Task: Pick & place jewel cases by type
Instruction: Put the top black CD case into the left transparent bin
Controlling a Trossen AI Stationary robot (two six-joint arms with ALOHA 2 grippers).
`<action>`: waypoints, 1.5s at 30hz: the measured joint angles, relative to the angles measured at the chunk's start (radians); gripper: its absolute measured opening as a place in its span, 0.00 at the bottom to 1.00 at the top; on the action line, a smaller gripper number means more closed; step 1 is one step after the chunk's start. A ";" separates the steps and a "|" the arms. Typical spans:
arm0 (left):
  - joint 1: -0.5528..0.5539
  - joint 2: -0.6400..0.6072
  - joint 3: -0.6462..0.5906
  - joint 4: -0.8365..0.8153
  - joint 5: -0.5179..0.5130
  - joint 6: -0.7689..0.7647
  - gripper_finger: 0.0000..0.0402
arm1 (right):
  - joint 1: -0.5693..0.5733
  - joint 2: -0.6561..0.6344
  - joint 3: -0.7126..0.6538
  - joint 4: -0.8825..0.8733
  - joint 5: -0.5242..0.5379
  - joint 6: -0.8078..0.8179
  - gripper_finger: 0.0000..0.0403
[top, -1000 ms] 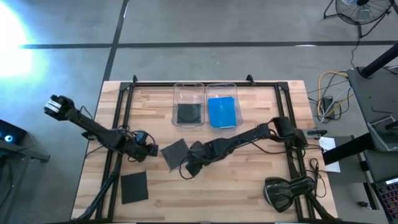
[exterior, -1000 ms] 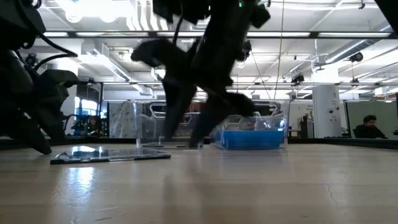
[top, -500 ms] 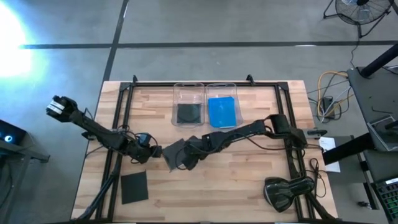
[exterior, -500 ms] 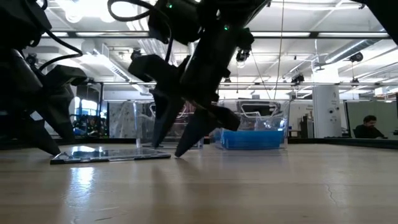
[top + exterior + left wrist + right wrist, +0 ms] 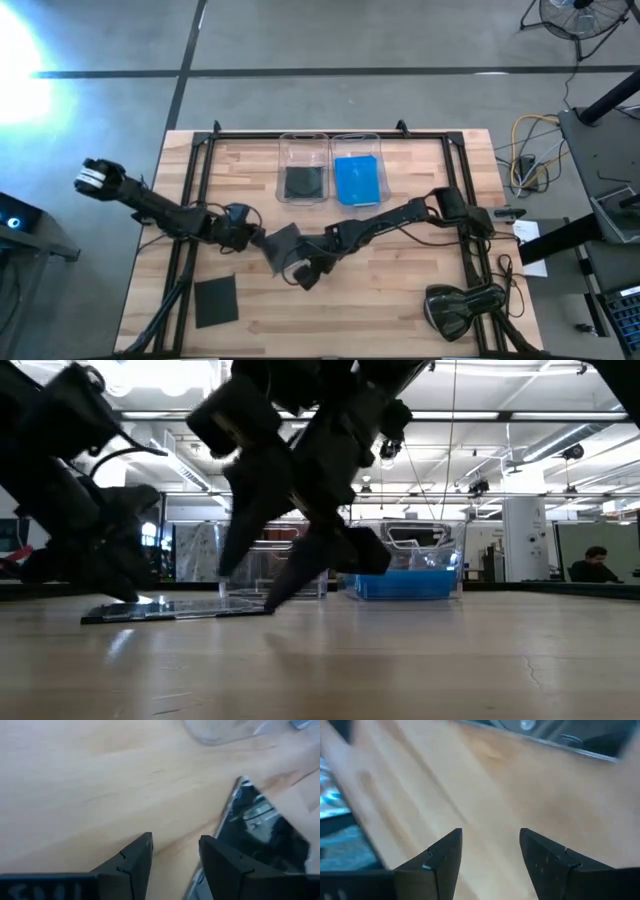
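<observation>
Tools of both arms meet at the middle of the wooden surface [image 5: 400,290]. I see the left tool [image 5: 243,232] with its fingers narrowly apart and empty, just beside one edge of a dark jewel case [image 5: 283,247] lying flat. The right tool [image 5: 303,277] is spread and empty near the opposite edge. Another dark jewel case [image 5: 215,301] lies near the front-left. One clear bin [image 5: 303,150] holds a dark case [image 5: 304,182], the next bin [image 5: 356,145] a blue jewel case [image 5: 357,180].

Grey concrete floor [image 5: 350,35], a fan [image 5: 577,15], bright ceiling lights [image 5: 160,372]
</observation>
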 joint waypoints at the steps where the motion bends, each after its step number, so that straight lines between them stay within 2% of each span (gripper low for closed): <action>1: 0.016 0.011 -0.002 0.030 0.019 0.018 0.37 | 0.001 0.002 0.001 0.011 0.000 0.009 0.48; 5: 0.039 0.081 -0.002 0.119 0.069 0.039 0.37 | -0.001 0.030 0.001 0.051 0.011 0.050 0.48; 8: 0.037 0.138 -0.002 0.203 0.115 0.040 0.37 | -0.002 0.043 0.004 0.089 0.061 0.072 0.48; 10: 0.036 0.178 0.002 0.255 0.168 0.041 0.37 | -0.003 0.049 0.004 0.088 0.110 0.093 0.48; 16: 0.035 0.235 0.020 0.380 0.328 0.112 0.37 | -0.016 0.050 0.004 0.087 0.150 0.110 0.48; 22: 0.039 0.175 0.038 0.375 0.363 0.108 0.37 | -0.006 0.049 0.007 0.065 0.147 0.092 0.48; 25: 0.041 0.127 0.039 0.383 0.441 0.106 0.37 | 0.004 0.049 0.010 0.045 0.155 0.076 0.48; 33: 0.044 0.057 0.063 0.427 0.549 0.100 0.37 | 0.019 0.049 0.009 0.019 0.121 0.015 0.48; 42: 0.044 0.018 0.180 0.412 0.541 0.136 0.37 | 0.038 0.035 0.007 -0.022 0.091 -0.070 0.48; 45: 0.044 0.019 0.213 0.376 0.534 0.166 0.37 | 0.049 0.008 0.005 -0.108 0.114 -0.113 0.48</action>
